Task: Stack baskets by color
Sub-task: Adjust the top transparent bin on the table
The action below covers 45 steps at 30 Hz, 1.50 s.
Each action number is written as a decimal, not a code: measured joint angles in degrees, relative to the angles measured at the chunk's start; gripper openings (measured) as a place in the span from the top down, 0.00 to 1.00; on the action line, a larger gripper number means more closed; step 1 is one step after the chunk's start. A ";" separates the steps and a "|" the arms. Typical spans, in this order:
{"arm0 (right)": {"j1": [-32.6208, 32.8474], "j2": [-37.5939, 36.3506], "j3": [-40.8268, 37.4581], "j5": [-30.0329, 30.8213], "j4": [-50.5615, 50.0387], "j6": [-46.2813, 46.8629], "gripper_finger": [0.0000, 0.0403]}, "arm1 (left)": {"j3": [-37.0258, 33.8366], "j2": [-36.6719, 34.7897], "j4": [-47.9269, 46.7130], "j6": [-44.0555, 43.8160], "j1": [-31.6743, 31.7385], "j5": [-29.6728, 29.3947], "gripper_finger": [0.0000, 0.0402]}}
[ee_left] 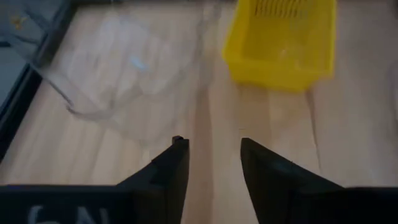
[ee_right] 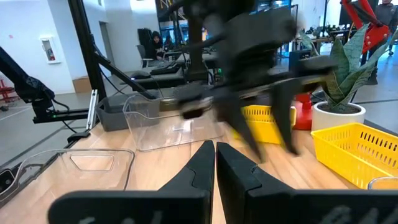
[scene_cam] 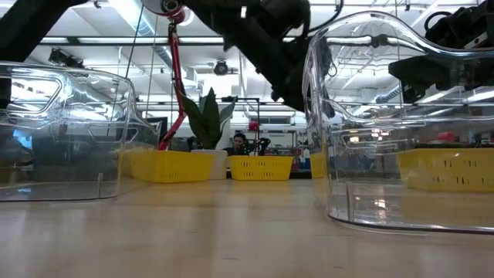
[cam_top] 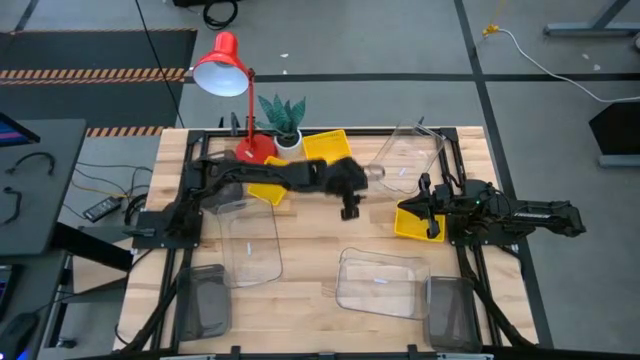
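Three yellow baskets stand on the table: one at the far middle (cam_top: 326, 145), one under my left arm (cam_top: 265, 191), one at the right (cam_top: 413, 222), also seen ahead in the left wrist view (ee_left: 280, 40). Clear baskets rest at the near left (cam_top: 255, 245), near middle (cam_top: 380, 282) and far right (cam_top: 405, 160). Dark-grey baskets sit in the near corners (cam_top: 205, 300) (cam_top: 450, 312). My left gripper (cam_top: 350, 208) (ee_left: 211, 155) hangs open over bare wood at the table's middle, nothing between its fingers. My right gripper (ee_right: 214, 155) is shut, level, above the right yellow basket.
A red desk lamp (cam_top: 225, 65) and a white plant pot (cam_top: 288, 140) stand at the far edge, left of the middle. Black frame rails (cam_top: 455, 150) run along the table's sides. Bare wood (cam_top: 320, 250) lies between the two near clear baskets.
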 joint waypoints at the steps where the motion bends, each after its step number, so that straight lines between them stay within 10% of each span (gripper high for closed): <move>1: -0.02 0.02 0.00 0.00 0.00 0.00 0.94 | 0.08 0.38 1.91 -0.29 1.11 3.42 0.66; 10: 0.00 0.36 0.00 0.04 0.14 0.00 0.94 | -0.05 5.64 11.98 -1.78 4.82 17.33 0.89; 27: 0.00 0.54 -0.02 0.02 -0.09 0.00 0.94 | 0.00 7.62 20.25 -3.78 9.89 -5.54 0.97; 31: 0.00 0.54 0.00 0.03 -0.09 0.00 0.94 | 0.00 5.52 20.65 -3.08 10.34 5.81 0.99; 36: 0.00 0.54 0.00 0.03 -0.07 0.00 0.94 | 0.04 5.71 20.13 1.86 6.06 15.12 0.89; 45: 0.00 0.54 0.00 0.02 0.00 0.00 0.94 | 0.06 6.31 22.67 11.04 3.74 7.29 0.55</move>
